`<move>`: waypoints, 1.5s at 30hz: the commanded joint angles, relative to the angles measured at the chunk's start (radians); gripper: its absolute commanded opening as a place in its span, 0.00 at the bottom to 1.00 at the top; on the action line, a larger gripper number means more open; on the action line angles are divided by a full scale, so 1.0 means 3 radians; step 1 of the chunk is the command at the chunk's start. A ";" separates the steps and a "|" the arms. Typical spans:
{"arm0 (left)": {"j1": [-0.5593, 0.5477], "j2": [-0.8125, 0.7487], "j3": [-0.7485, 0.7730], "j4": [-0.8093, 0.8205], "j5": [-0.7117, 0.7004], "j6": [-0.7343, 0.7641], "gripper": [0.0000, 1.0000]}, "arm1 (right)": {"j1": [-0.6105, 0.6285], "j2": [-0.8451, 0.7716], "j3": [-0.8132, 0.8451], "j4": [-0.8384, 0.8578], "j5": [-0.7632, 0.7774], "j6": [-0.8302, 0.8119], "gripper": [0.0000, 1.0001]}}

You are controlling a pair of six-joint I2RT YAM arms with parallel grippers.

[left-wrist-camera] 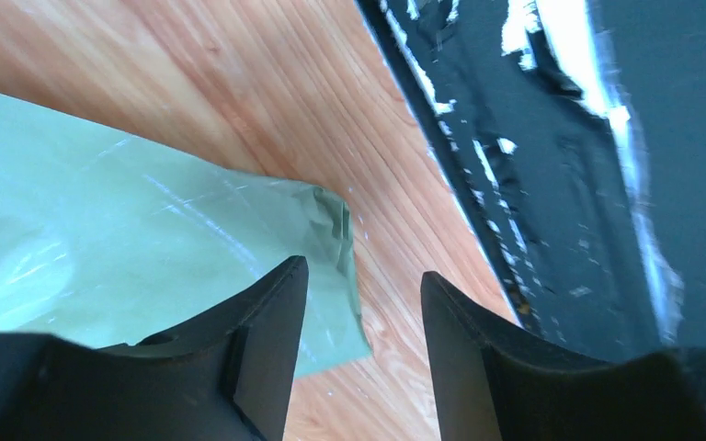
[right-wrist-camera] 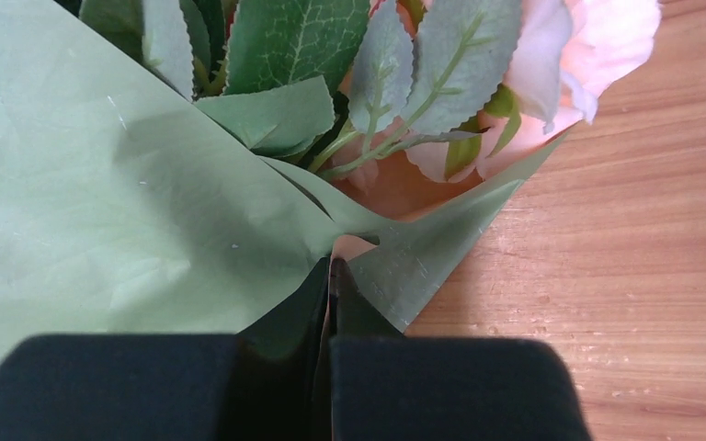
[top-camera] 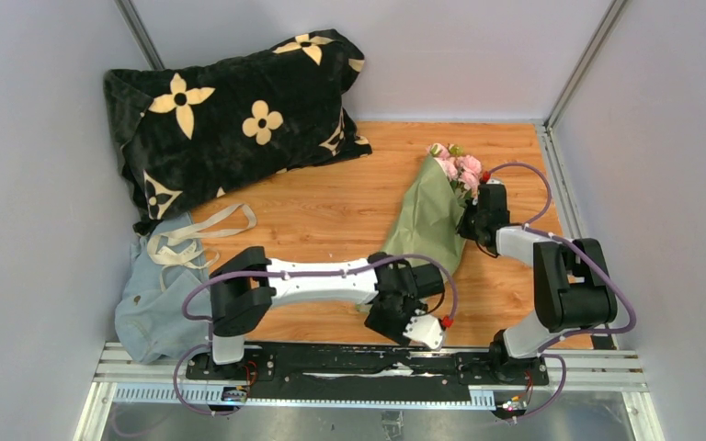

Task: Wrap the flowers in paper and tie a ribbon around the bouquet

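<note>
My right gripper (right-wrist-camera: 331,276) is pinched tight on the upper edge of the paper (right-wrist-camera: 147,202) beside the flowers (right-wrist-camera: 552,55), and my left gripper (left-wrist-camera: 363,285) stands part-open and empty at the stem end of the bouquet (top-camera: 432,216), so I judge the wrapping nearly done, with no ribbon yet tied around the bouquet.

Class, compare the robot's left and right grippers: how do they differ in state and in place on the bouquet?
The left gripper stands open, nothing in its jaws; the right gripper is shut, pinching an edge of the green paper. The left gripper is at the narrow end of the bouquet, the right gripper at the wide end beside the flowers. Both are black and close to the paper.
</note>
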 commanded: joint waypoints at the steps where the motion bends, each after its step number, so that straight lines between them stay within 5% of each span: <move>1: 0.0291 -0.0332 0.0710 -0.1114 0.1019 0.0175 0.57 | -0.0073 0.0028 0.0053 -0.0112 -0.0041 0.0108 0.00; 6: 0.0805 -0.0348 0.1026 -0.0971 0.1539 0.0070 0.41 | -0.0112 0.0035 0.0097 -0.0133 -0.0128 0.0108 0.00; 9: 0.0845 -0.0011 0.0933 -0.0138 0.0693 -0.0602 0.26 | -0.0117 0.0067 0.0125 -0.0143 -0.0170 0.0118 0.00; 15: 0.0813 0.0309 0.0553 0.0937 0.0098 -0.0629 0.25 | -0.0118 0.0034 0.0112 -0.0125 -0.0216 0.0157 0.00; 23: 0.0605 0.0528 0.0080 0.1004 0.0008 -0.0491 0.25 | -0.0305 -0.0048 0.0153 -0.0127 -0.0239 0.0205 0.01; 29: 0.0504 0.0578 -0.0077 0.1004 -0.0003 -0.0515 0.33 | -0.0601 -0.0054 0.0470 -0.0623 0.0124 0.0112 0.36; 33: 0.0478 0.0542 -0.0111 0.1003 0.0018 -0.0533 0.42 | -0.0651 -0.0520 0.0684 -0.1215 0.0628 -0.0170 0.40; 37: 0.0439 0.0568 -0.0075 0.1003 0.0032 -0.0535 0.44 | -0.0119 -0.1153 0.0622 -0.1357 0.0835 -0.0466 0.37; 38: 0.0431 0.0583 -0.0063 0.1002 0.0039 -0.0532 0.44 | 0.0031 -0.1291 0.0534 -0.1271 0.0689 -0.0557 0.32; 42: 0.0419 0.0649 -0.0008 0.0986 0.0064 -0.0557 0.42 | 0.0139 -0.1402 -0.0187 -0.0099 -0.1223 -0.0164 0.20; 45: 0.0420 0.0635 -0.0024 0.0977 0.0101 -0.0564 0.39 | 0.0146 -0.0988 -0.0285 0.0188 -0.1734 0.0180 0.08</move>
